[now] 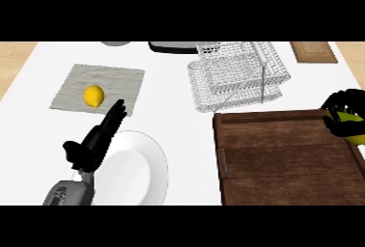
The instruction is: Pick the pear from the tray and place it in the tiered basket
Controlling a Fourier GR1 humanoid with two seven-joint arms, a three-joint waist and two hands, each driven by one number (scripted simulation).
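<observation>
My right hand [341, 112] is at the right edge of the view, above the far right corner of the brown wooden tray [285, 159]. Its fingers are curled round the yellow-green pear [349, 120], which shows only partly between them. The white wire tiered basket [239, 75] stands on the counter behind the tray, up and to the left of that hand. My left hand [96, 140] rests open over the left rim of a white plate, fingers straight and pointing away from me.
A white plate [139, 166] lies at the lower left. A yellow lemon [93, 95] sits on a grey cloth mat [100, 87] at the back left. A wooden board [312, 51] and a dark-rimmed object [171, 47] are at the counter's far edge.
</observation>
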